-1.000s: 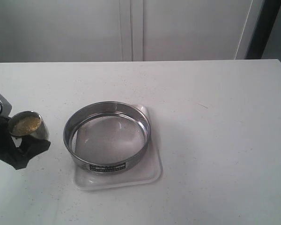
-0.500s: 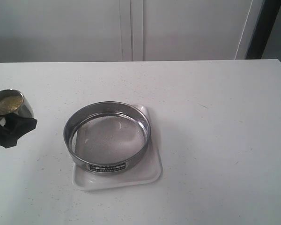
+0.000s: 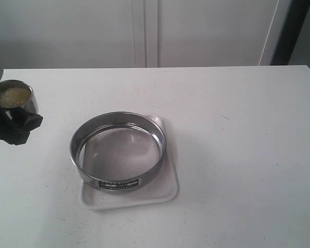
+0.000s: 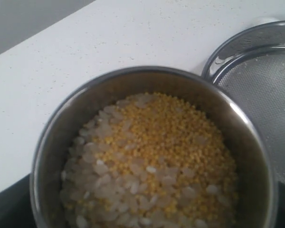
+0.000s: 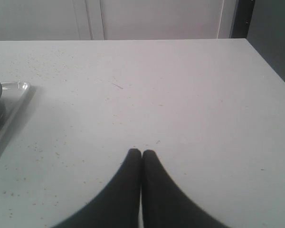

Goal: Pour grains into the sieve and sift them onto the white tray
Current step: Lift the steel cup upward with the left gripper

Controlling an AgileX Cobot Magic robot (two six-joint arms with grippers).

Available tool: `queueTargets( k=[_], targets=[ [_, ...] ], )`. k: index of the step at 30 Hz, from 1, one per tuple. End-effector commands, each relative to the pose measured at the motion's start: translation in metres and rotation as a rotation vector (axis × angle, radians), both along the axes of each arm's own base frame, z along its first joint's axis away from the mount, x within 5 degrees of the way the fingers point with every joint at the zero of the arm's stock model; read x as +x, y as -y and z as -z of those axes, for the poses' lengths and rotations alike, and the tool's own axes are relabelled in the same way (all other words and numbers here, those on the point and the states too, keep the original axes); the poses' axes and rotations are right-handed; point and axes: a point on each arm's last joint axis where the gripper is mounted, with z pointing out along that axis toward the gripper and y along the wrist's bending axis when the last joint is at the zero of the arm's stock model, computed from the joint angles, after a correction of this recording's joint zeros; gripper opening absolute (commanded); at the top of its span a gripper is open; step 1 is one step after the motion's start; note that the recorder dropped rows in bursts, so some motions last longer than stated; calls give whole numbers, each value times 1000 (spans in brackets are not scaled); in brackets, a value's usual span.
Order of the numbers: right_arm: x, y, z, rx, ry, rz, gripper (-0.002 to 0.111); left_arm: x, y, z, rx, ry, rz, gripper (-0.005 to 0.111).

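Exterior view shows the left gripper (image 3: 14,120) holding the small round steel cup (image 3: 13,96) upright at the far left of the desk (image 3: 237,155). A second ago the cup was lower, tipped and right next to the sieve (image 3: 150,175), so it has moved away and I think nothing is poured yet. The grains (image 4: 152,161), tiny yellow balls mixed with bigger pale rice bits, fill the shiny cup. The sieve's fine mesh looks bare on the smooth white tray (image 3: 165,191), and the right gripper (image 5: 141,156) is pinched closed on nothing.
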Motion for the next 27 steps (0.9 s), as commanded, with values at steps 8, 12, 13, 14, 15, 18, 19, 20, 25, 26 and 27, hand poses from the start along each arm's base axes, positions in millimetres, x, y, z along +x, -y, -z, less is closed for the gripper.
queueTargets(
  k=[8, 12, 13, 14, 15, 18, 19, 20, 25, 26, 27],
  targets=[
    [0, 0, 1, -8, 4, 1, 0, 4, 27, -26, 37, 103, -2, 0],
    [0, 0, 1, -8, 4, 1, 0, 6, 36, -32, 55, 132, -3, 0],
    [0, 0, 1, -8, 4, 1, 0, 7, 39, -32, 57, 135, 2, 0],
    [0, 0, 1, -8, 4, 1, 0, 8, 42, -33, 61, 137, 4, 0],
    [0, 0, 1, -8, 4, 1, 0, 8, 45, -33, 66, 140, 7, 0],
    [0, 0, 1, -8, 4, 1, 0, 10, 51, -29, 95, 141, -5, 0],
    [0, 0, 1, -8, 4, 1, 0, 10, 54, -28, 105, 142, -7, 0],
    [0, 0, 1, -8, 4, 1, 0, 10, 56, -27, 111, 139, -5, 0],
    [0, 0, 1, -8, 4, 1, 0, 9, 70, -17, 120, 110, 49, 0],
    [0, 0, 1, -8, 4, 1, 0, 9, 72, -16, 120, 105, 61, 0],
    [0, 0, 1, -8, 4, 1, 0, 9, 74, -15, 120, 101, 70, 0]
  ],
)
